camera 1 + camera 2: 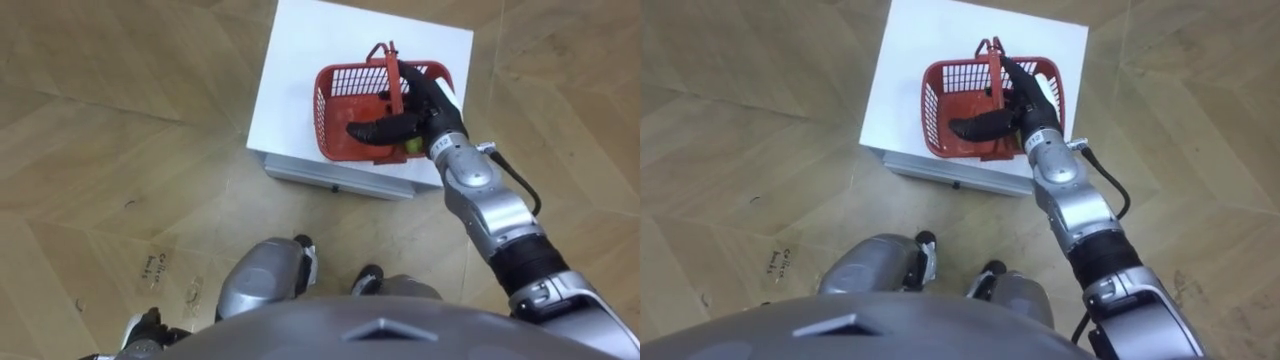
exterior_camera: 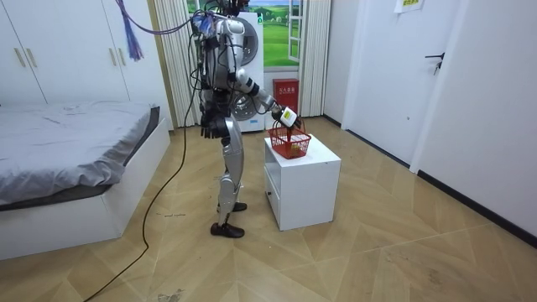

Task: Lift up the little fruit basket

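Right hand (image 1: 425,112) wide open at the upright handle (image 1: 393,75) of the red basket (image 1: 335,110); basket on white cabinet (image 1: 300,60)

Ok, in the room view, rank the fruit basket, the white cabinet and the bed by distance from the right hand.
1. fruit basket, just under the right hand.
2. white cabinet, beneath the basket.
3. bed, far off at the room view's left.

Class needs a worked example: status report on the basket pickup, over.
Right hand open beside handle. Left hand down at side. Red basket resting on white cabinet. Nothing blocking.
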`<state>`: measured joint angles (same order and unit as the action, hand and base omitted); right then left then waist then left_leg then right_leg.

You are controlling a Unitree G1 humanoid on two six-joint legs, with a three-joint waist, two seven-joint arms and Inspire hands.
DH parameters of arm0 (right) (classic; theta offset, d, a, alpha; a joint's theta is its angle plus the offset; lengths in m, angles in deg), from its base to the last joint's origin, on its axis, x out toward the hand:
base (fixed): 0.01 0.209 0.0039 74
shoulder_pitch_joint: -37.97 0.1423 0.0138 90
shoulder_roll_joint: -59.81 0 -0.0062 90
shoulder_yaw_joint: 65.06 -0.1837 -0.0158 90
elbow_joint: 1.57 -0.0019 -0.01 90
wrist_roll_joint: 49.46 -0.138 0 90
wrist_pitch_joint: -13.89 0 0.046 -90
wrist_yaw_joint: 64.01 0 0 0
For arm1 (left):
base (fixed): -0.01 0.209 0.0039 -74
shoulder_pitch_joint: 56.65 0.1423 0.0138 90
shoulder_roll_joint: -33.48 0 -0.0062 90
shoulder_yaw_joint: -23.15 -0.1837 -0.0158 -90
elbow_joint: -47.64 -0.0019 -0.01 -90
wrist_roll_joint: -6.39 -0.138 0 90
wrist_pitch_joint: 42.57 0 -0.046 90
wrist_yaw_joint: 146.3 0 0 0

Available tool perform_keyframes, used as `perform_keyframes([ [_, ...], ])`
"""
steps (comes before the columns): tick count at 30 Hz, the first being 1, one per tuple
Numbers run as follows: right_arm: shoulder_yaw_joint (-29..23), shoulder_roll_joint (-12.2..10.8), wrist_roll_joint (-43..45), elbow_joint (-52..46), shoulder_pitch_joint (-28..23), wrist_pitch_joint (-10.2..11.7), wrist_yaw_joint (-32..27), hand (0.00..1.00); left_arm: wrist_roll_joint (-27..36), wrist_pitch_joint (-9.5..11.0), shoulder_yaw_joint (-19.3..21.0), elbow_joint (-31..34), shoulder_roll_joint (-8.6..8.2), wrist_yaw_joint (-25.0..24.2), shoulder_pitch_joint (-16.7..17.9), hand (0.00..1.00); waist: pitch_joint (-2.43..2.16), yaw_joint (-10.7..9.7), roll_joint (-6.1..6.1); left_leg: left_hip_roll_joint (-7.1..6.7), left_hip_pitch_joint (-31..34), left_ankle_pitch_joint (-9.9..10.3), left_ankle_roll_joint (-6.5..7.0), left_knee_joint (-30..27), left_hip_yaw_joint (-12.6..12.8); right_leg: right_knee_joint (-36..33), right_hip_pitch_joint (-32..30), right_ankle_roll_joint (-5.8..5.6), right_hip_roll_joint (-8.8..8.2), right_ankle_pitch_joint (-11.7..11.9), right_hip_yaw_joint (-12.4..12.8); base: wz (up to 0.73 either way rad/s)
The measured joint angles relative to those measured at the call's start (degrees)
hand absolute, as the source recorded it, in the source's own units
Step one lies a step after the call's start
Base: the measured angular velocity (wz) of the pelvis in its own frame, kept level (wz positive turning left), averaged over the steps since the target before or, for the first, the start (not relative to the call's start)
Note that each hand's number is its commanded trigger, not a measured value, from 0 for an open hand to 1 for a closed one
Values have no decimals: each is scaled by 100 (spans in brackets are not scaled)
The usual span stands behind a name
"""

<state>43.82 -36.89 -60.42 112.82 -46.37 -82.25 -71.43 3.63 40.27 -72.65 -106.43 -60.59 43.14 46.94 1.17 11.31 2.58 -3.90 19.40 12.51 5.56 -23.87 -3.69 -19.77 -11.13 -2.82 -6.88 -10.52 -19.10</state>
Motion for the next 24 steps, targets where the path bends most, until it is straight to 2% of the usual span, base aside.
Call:
perform_keyframes([
  [12, 0, 0, -3, 0, -3, 1, 7, 0, 2, 11, 0, 109, 3, -1, 1, 0, 10, -19, 90, 0, -47, 17, 22, 20, 19, 16, 4, 0, -2, 0, 11, -1],
  [24, -22, 35, 19, -27, -120, 125, -39, 0, 76, 128, 50, 231, 11, 4, 1, 0, 6, -164, 74, 11, -162, 17, 10, 24, 28, 321, 250, -8, 57, 5, 8, -1],
])
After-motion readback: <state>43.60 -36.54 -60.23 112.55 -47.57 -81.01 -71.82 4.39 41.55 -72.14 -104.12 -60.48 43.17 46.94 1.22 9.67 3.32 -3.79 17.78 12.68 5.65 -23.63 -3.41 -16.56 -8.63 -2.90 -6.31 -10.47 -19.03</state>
